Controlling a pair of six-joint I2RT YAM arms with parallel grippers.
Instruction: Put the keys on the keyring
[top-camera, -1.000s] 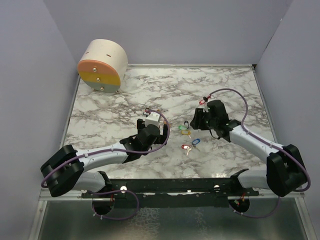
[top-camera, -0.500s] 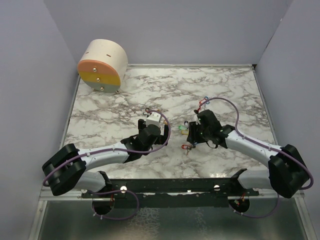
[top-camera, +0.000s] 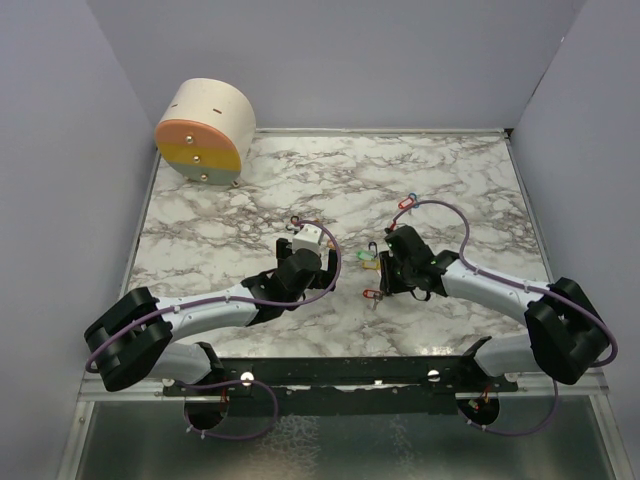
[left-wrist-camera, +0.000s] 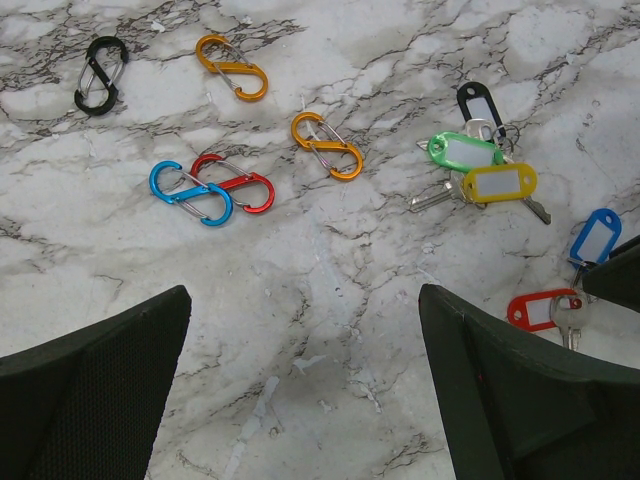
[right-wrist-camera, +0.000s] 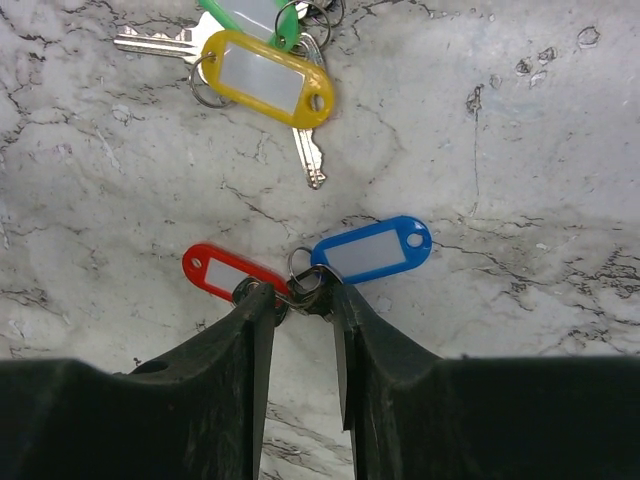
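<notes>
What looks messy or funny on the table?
The blue clip and red clip lie crossed over each other. The black clip nearby lies on its own, touching nothing.

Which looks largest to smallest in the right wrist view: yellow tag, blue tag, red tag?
1. yellow tag, marginally.
2. blue tag, nearly alike, so unsure.
3. red tag, smallest showing, its end hidden behind the right gripper.
</notes>
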